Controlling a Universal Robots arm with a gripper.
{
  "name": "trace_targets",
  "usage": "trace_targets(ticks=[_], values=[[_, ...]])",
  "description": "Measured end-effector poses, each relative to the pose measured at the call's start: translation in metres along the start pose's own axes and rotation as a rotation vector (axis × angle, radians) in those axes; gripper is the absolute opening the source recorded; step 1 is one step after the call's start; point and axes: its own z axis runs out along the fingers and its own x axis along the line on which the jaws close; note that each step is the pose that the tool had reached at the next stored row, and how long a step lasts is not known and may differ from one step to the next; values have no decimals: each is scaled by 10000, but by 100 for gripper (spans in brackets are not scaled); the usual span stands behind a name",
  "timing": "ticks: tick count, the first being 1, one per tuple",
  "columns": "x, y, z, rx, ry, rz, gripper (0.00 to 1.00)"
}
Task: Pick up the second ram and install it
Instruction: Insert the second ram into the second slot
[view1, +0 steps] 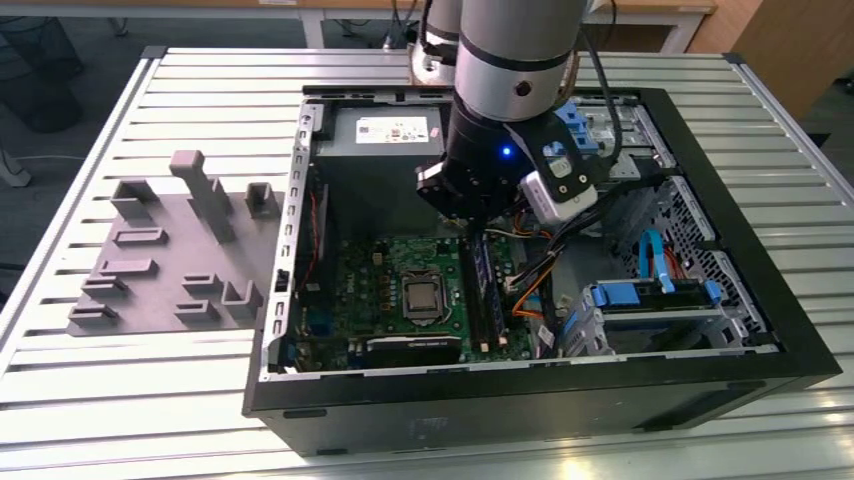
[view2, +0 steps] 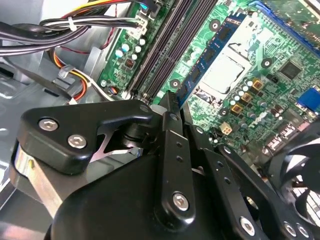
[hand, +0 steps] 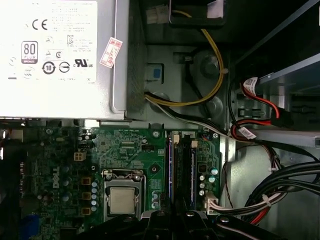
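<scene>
**RAM stick over the slots, hand low in the case**

Nearest the second wrist view's camera, the black hand (view2: 170, 107) fills the lower frame; its fingers look drawn together on the edge of a blue stick, the second ram (view2: 207, 52), which runs toward the upper centre beside the black memory slots (view2: 162, 47). Whether it is already seated I cannot tell.

Beyond lie the CPU socket (view2: 225, 67) and green motherboard (view2: 280, 80). In the exterior view the arm (view1: 514, 80) reaches into the open PC case (view1: 747, 330) on the slatted desk (view1: 160, 90), a grey fixture tray (view1: 167, 250) at centre left.

Judged from here, pressing well means keeping the stick parallel to the slot, upright, and pushing evenly.
</scene>
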Motion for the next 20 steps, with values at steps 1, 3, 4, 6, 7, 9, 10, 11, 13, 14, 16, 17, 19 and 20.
trace_targets(ticks=[1, 3, 4, 6, 7, 9, 10, 11, 13, 14, 16, 17, 19, 20], values=[[0, -1, 18, 0, 0, 1, 14], [-2, -3, 54, 1, 1, 1, 14], [-3, -3, 72, 1, 1, 2, 14], [-3, -4, 110, -1, 1, 4, 14], [-3, -5, 128, -1, 2, 4, 14], [-3, -6, 163, 0, 2, 7, 14], [-3, -6, 181, 1, 2, 8, 14], [-3, -6, 199, 0, 3, 9, 14], [-4, -7, 237, 0, 3, 10, 14], [-5, -8, 255, 1, 4, 10, 14], [-6, -8, 291, 0, 5, 11, 14], [-8, -9, 308, -1, 5, 13, 14], [-16, -9, 346, 0, 5, 25, 14], [-20, -10, 364, 0, 5, 36, 14]])
